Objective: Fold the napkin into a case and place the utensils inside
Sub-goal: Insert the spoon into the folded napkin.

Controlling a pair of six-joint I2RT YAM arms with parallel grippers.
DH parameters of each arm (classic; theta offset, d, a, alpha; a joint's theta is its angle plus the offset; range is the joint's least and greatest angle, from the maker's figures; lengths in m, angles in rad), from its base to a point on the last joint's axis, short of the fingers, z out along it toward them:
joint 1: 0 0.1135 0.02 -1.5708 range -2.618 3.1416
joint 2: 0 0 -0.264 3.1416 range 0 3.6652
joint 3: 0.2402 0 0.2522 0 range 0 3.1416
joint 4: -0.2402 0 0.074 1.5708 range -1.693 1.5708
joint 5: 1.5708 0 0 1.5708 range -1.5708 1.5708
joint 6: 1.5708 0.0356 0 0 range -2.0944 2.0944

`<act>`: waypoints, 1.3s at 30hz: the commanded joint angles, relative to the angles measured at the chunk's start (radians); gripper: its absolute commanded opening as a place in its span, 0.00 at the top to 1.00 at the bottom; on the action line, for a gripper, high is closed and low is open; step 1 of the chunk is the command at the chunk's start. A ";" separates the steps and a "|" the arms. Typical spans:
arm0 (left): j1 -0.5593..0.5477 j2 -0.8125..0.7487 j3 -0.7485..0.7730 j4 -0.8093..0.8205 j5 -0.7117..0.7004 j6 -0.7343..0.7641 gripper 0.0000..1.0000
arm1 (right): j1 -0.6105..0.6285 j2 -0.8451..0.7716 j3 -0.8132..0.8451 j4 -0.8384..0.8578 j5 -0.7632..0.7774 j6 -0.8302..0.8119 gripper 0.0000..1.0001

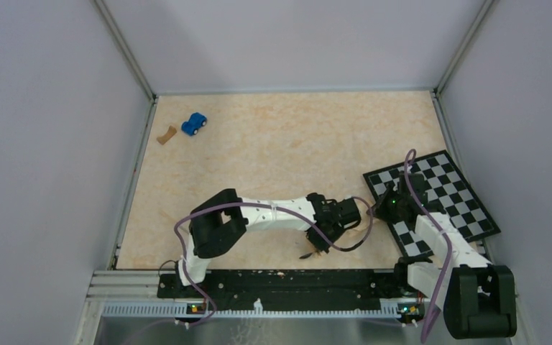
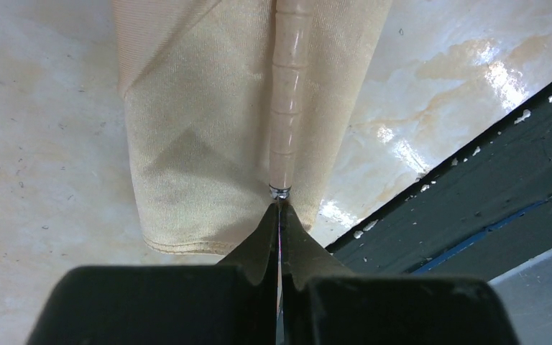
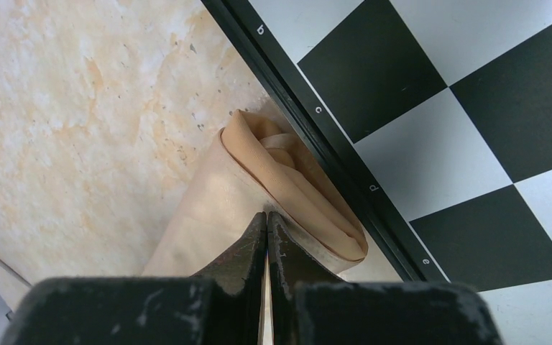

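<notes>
The napkin [image 2: 201,144] is seen folded into a narrow oblong of soft, finely ribbed tan-orange cloth. It lies on the glossy, marbled cream desk [image 2: 43,144] near the front edge, between the two claws. Its hemmed end is turned toward the left claw [image 2: 279,208], whose jaws are closed to a hairline. A slim, ridged utensil [image 2: 287,93] with a small metal end is laid lengthwise on the cloth. That end is met by the claw tips, though a grip on it cannot be confirmed.

The napkin's layered, rounded far end is pressed against the black lettered border of the checkerboard [image 3: 402,93]. There the right claw [image 3: 267,215] is also drawn shut, its tips set on the top layer.

A dark rail [image 2: 474,201] is seen close by. Open desk is left beyond, where a blue toy car [image 1: 194,123] and a brown scrap [image 1: 165,134] are placed far off.
</notes>
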 commanded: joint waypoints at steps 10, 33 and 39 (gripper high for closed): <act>0.066 0.074 0.147 -0.062 0.079 0.037 1.00 | -0.005 0.000 -0.005 0.057 0.004 -0.011 1.00; 0.088 0.138 0.279 -0.095 0.094 0.103 1.00 | -0.006 0.008 0.003 0.051 -0.002 -0.042 1.00; 0.094 0.174 0.361 -0.144 0.141 0.125 1.00 | -0.005 0.012 0.001 0.059 -0.006 -0.045 1.00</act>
